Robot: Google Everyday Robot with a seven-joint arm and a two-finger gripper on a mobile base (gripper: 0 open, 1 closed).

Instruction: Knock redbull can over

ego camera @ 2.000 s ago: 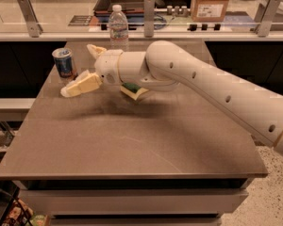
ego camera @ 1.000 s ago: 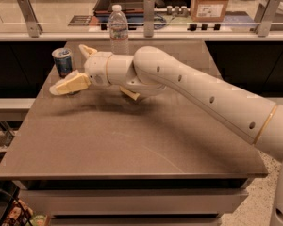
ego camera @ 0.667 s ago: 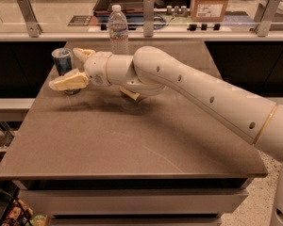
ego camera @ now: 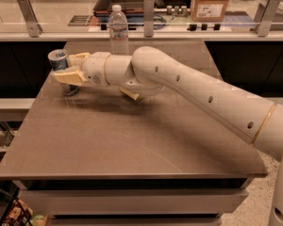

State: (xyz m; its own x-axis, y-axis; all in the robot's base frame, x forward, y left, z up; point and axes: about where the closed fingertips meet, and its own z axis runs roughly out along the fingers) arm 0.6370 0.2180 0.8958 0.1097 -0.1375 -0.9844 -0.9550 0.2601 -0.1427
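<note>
Hand (ego camera: 64, 66) was at the far left of the surface (ego camera: 132, 140), fingers closing on the redbull can. The redbull can (ego camera: 58, 60) stood upright between them. The near finger crossed the can's middle, judged high enough to tip rather than slide it.

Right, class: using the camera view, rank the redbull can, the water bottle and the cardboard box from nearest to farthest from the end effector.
The end effector, closing, sits over the table's far left.
1. the redbull can, right at it, left side.
2. the water bottle, behind and to the right.
3. the cardboard box, far right, beyond the table.
</note>
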